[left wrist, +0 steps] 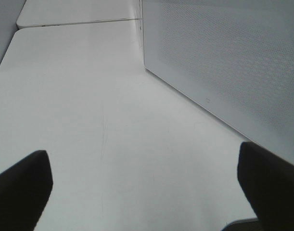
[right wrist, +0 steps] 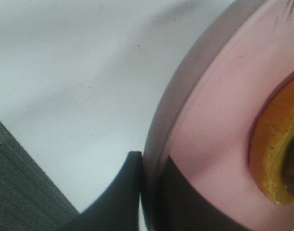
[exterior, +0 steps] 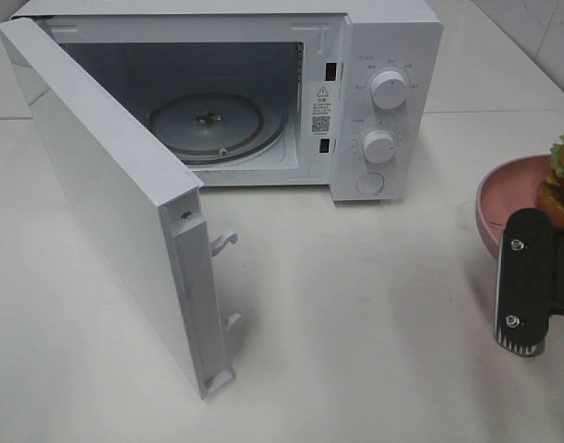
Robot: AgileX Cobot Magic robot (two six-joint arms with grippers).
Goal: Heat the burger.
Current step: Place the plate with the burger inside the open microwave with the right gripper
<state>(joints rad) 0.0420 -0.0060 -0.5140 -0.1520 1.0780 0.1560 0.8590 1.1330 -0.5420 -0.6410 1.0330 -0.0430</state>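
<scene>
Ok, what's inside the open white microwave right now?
Only the round glass turntable with nothing on it; the swung-open white door hides the cavity's lower left corner. The golden-bun burger sits outside on the round pink plate.

A white bench (exterior: 355, 305) is being lit softly and evenly, and is being bordered at far right by pale wall tiles (exterior: 540, 37).

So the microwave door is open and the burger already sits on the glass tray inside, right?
No. The door is open, but the burger sits on the pink plate outside the microwave; the glass tray holds nothing. The exterior high view shows it.
</scene>
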